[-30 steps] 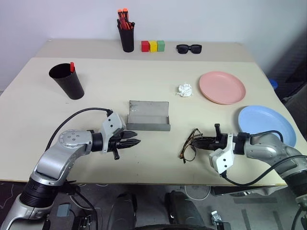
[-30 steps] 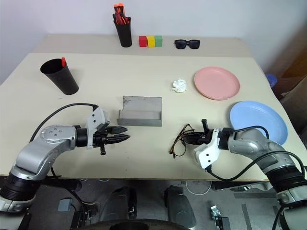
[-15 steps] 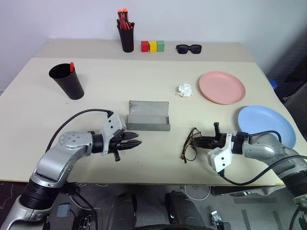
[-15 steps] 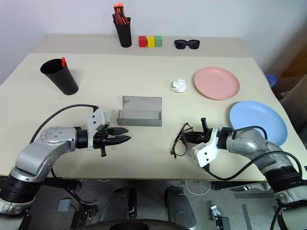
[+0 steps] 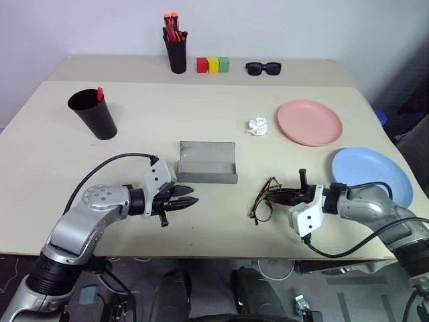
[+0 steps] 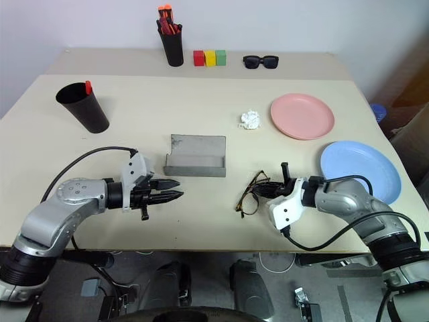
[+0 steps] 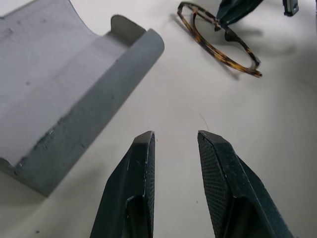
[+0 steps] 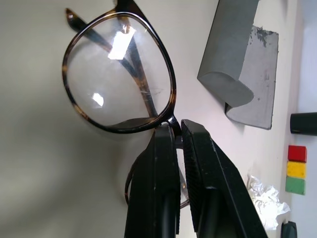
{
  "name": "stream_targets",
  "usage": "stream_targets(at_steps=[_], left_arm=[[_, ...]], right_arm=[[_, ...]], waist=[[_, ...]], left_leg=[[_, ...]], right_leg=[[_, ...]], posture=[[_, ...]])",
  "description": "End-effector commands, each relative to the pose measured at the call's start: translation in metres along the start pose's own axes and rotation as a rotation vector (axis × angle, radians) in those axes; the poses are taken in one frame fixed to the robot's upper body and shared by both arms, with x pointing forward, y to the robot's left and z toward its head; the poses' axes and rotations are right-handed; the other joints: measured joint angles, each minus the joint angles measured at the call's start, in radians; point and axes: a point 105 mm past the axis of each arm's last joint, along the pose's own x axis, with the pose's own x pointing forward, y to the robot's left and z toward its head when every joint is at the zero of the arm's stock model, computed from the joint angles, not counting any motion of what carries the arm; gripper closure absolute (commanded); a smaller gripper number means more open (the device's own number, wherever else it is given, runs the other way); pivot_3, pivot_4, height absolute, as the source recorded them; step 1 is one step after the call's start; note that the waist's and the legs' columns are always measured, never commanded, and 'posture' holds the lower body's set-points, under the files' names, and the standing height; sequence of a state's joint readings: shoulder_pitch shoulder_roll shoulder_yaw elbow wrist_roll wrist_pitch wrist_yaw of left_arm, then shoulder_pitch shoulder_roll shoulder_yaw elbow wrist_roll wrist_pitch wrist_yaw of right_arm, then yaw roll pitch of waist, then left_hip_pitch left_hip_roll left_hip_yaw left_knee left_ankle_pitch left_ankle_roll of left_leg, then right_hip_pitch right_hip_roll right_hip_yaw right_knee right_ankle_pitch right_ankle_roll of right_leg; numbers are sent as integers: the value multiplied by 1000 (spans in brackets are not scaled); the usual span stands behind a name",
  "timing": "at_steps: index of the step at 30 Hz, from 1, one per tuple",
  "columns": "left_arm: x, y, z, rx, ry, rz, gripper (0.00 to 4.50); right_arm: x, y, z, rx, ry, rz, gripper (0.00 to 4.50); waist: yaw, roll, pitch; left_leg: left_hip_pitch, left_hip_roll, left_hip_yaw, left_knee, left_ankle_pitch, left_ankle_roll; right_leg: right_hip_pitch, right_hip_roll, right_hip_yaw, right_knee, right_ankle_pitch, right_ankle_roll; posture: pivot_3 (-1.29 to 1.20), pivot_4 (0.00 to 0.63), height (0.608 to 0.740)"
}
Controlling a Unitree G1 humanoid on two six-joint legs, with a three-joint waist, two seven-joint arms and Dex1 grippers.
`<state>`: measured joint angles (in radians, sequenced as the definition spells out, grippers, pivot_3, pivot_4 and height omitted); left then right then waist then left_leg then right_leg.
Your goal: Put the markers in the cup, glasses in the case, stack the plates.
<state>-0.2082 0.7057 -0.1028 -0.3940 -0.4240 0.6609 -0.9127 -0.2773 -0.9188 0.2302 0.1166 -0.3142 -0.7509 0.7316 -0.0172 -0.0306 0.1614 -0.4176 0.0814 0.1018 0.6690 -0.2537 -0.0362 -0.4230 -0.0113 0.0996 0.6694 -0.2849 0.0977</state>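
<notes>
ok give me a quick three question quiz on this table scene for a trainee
1. True or false: the grey case lies open.
2. Which part of the tortoiseshell glasses do the right gripper fingers pinch? A) a temple tip B) the bridge C) a lens
3. Fill in: the left gripper holds ____.

Key: 1 true; 2 B; 3 nothing, its fingers are apart over bare table beside the case.
</notes>
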Motion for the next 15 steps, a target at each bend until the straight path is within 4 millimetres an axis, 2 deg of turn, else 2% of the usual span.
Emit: stream_targets(at_steps=[1, 3, 9, 13, 15], left_arm=[[-3, 1, 9, 45, -26, 13, 3148], [-3, 2, 9, 44, -28, 18, 3148], [-10, 11, 5, 34, -23, 68, 3148], [-14, 17, 3, 27, -21, 105, 3148], [-21, 25, 1, 19, -21, 151, 3148]], right_arm=[[-1, -9, 8, 6, -28, -41, 4259], [-2, -15, 8, 20, -23, -63, 4259], [-4, -54, 10, 136, -3, -203, 4259], [-2, -70, 15, 200, -7, -239, 4259], [0, -87, 20, 241, -12, -268, 4259]], waist=[[1, 0, 0], [1, 0, 0], [-1, 0, 0], [1, 0, 0], [1, 0, 0]], left_leg=[[0, 0, 0, 0, 0, 0], [0, 0, 0, 0, 0, 0], [0, 0, 0, 0, 0, 0], [0, 0, 0, 0, 0, 0], [0, 0, 0, 0, 0, 0]], right_leg=[[0, 0, 0, 0, 0, 0], [0, 0, 0, 0, 0, 0], [0, 0, 0, 0, 0, 0], [0, 0, 0, 0, 0, 0], [0, 0, 0, 0, 0, 0]], posture=[[0, 150, 722], [0, 150, 722], [0, 150, 722], [0, 150, 722], [0, 150, 722]])
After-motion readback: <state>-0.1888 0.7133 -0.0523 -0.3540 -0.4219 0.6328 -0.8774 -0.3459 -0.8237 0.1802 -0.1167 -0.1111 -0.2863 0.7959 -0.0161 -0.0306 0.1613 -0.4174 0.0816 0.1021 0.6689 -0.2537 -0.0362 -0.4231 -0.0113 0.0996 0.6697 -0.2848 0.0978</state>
